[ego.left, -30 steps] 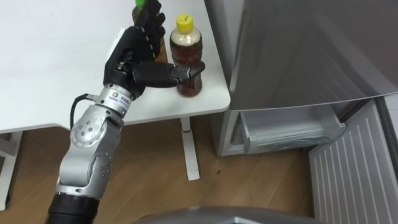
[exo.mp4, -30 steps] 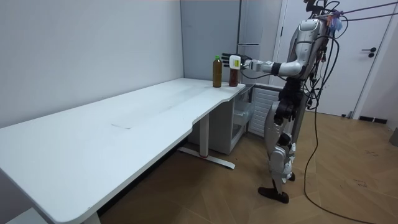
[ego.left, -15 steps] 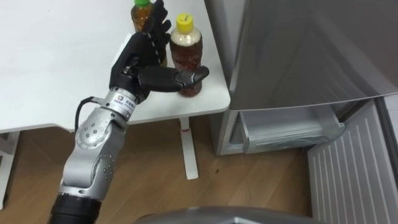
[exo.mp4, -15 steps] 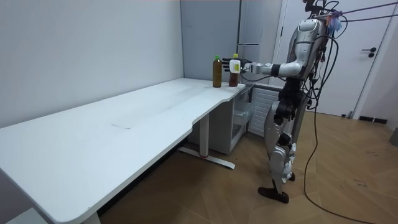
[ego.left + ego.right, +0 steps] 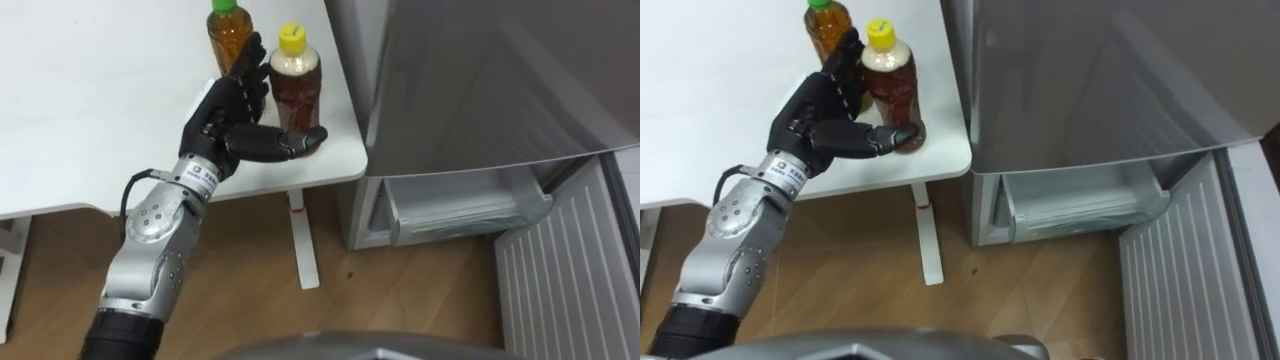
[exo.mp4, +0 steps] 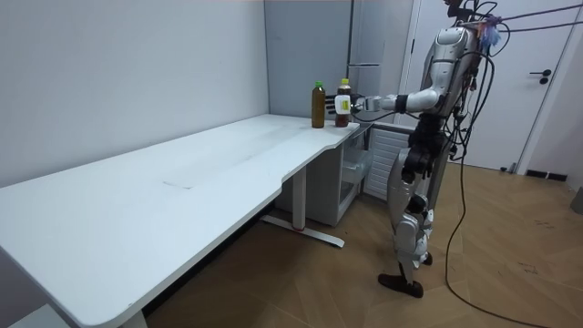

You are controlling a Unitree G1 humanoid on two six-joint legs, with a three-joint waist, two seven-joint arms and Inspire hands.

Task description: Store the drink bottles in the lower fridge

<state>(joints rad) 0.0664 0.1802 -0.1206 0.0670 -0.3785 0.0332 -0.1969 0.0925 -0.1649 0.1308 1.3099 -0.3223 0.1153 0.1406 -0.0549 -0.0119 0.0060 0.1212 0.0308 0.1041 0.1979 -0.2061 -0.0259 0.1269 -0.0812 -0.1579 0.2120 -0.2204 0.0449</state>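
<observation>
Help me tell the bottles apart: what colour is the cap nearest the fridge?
Yellow cap on that bottle, clearest in the left eye view.

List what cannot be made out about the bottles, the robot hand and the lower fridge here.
All in the eye views:
Contact: whether the open left robot hand touches the yellow-capped bottle.
Green-capped bottle: base behind that hand, cap cut by the top edge.
Lower fridge compartment: depth hidden under the fridge's upper part.

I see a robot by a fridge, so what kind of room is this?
Probably an office or lab room rather than a kitchen: a long white table with two bottles, a fridge beside it, plain walls.
</observation>
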